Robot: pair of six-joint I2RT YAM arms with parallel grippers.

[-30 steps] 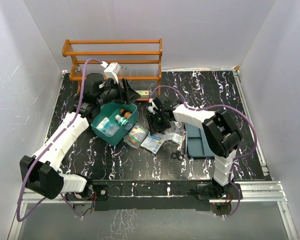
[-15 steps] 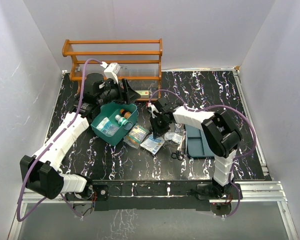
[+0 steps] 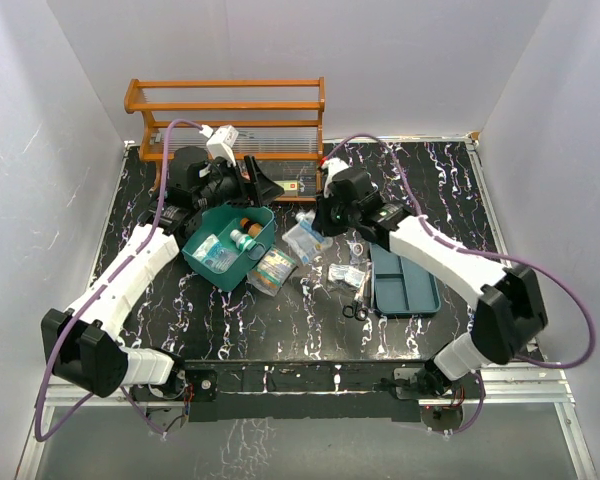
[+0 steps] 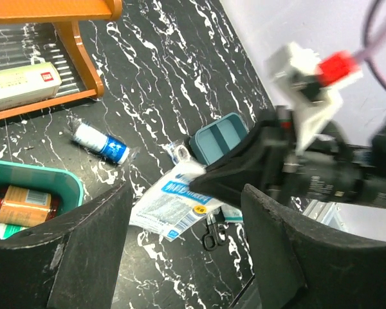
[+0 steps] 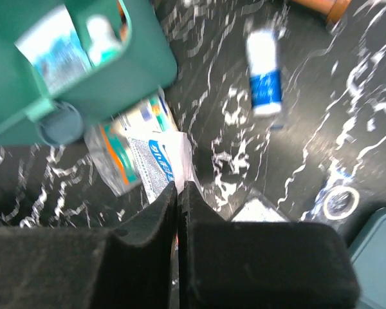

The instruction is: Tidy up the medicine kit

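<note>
**Sachet pinched, box lying leftward**

The dark compartmented plastic insert tray (image 3: 412, 292) is lying nearest. The right gripper (image 5: 179, 188), pinching a white-and-blue flat sachet (image 5: 159, 162), is hanging just right of the teal-green plastic box (image 3: 252, 262). The spread left gripper (image 4: 185, 193) is hovering beyond.

Rack (image 3: 225, 120) along the far edge, near the far-left corner. Medicine kit (image 3: 205, 266) just before it, bottles (image 3: 242, 238) inside. 1 bottle (image 4: 101, 143) by the rack's right foot. Packets (image 3: 272, 270) against the kit's right side. Insert tray (image 3: 410, 295) toward the right edge, scissors (image 3: 355, 311) left of it.
</note>
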